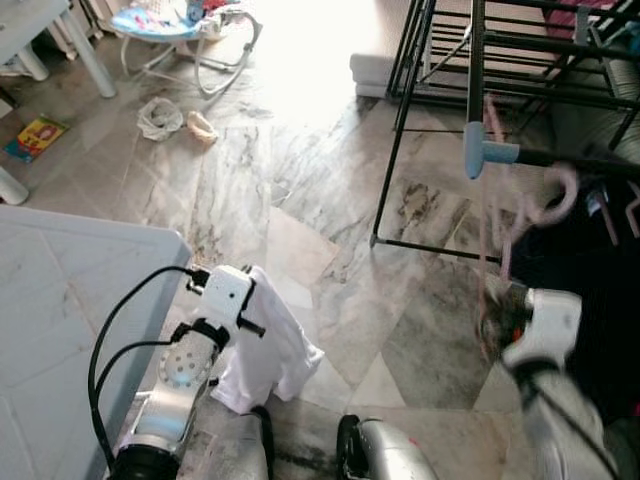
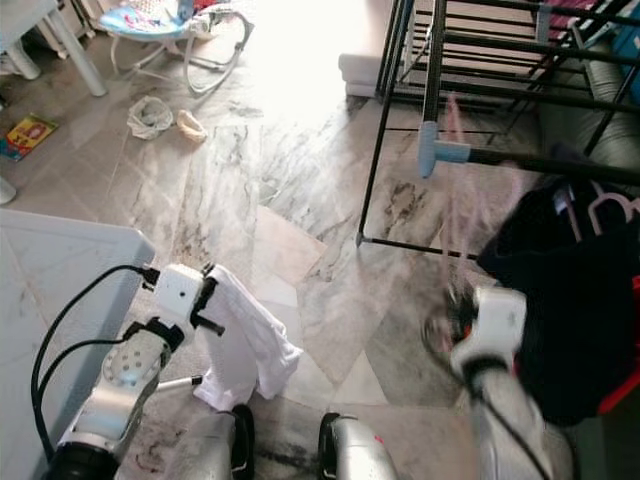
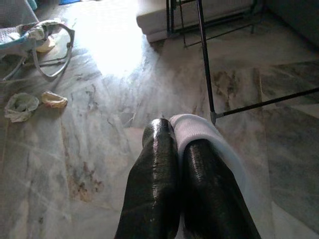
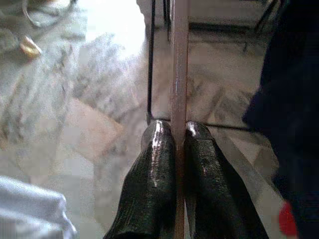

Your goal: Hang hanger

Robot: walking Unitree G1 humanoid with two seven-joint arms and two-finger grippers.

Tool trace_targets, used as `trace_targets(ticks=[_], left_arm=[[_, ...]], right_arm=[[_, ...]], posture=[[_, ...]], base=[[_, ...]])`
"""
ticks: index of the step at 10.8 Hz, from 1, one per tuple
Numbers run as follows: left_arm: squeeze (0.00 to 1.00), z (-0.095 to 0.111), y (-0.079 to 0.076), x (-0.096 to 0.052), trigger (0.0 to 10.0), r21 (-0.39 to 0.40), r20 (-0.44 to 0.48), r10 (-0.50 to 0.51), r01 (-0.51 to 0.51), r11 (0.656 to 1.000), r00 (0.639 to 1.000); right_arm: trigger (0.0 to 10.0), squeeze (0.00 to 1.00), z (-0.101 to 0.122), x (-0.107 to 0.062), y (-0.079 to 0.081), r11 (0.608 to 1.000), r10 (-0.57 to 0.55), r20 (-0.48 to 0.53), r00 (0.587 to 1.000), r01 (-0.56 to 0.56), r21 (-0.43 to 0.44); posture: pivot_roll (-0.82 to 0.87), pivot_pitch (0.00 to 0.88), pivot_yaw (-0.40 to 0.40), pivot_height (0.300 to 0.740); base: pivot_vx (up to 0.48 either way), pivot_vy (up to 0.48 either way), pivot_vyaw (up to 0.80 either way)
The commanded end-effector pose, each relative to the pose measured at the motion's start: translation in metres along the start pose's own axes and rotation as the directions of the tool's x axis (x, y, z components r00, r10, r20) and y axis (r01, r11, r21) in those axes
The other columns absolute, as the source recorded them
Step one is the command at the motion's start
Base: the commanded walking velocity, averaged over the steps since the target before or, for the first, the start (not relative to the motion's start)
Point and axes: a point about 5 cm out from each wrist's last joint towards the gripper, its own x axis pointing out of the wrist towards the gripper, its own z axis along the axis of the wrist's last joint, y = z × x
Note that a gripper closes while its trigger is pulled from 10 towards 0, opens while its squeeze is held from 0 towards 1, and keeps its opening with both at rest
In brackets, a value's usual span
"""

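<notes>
one pink hanger [image 4: 179,74], two hands clamped

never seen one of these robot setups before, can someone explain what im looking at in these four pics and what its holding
This is a walking humanoid robot with two silver arms, each ending in an end effector of two long black fingers. The two wide pictures come from cameras in its head, looking down at a marble floor. The other two come from cameras on its wrists, looking along the fingers.

The left end effector is shut on a white cloth, which hangs down from it. The right end effector is shut on a thin pink hanger, raised beside a black drying rack where dark clothing hangs; that side is blurred.

On the floor farther off lie a baby bouncer, a book and small crumpled items.
</notes>
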Motion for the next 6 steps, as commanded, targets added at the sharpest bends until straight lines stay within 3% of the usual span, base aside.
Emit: trace_targets(ticks=[1, 4, 6], left_arm=[[0.00, 0.012, 0.002, 0.002, 10.0, -0.006, 0.047, 0.014, -0.014, 1.000, 0.999], [0.00, 0.010, 0.001, -0.005, 10.0, -0.018, 0.051, 0.032, -0.031, 0.999, 0.998], [0.00, 0.019, 0.004, -0.012, 10.0, -0.035, 0.069, 0.083, -0.081, 0.996, 0.994]], right_arm=[[10.0, 0.00, -0.012, -0.008, -0.001, 1.000, -0.004, -0.037, 0.999, 0.003, -0.026], [10.0, 0.00, -0.034, -0.017, 0.000, 0.997, -0.027, -0.099, 0.995, 0.020, -0.076], [10.0, 0.00, -0.029, -0.005, -0.007, 0.992, -0.121, -0.058, 0.991, 0.122, 0.014]], posture=[[-0.02, 0.188, 0.005, 0.740], [-0.03, 0.179, -0.011, 0.740], [-0.03, 0.213, -0.012, 0.740]], base=[[0.000, 0.000, 0.00], [0.000, 0.000, 0.00], [0.000, 0.000, 0.00]])
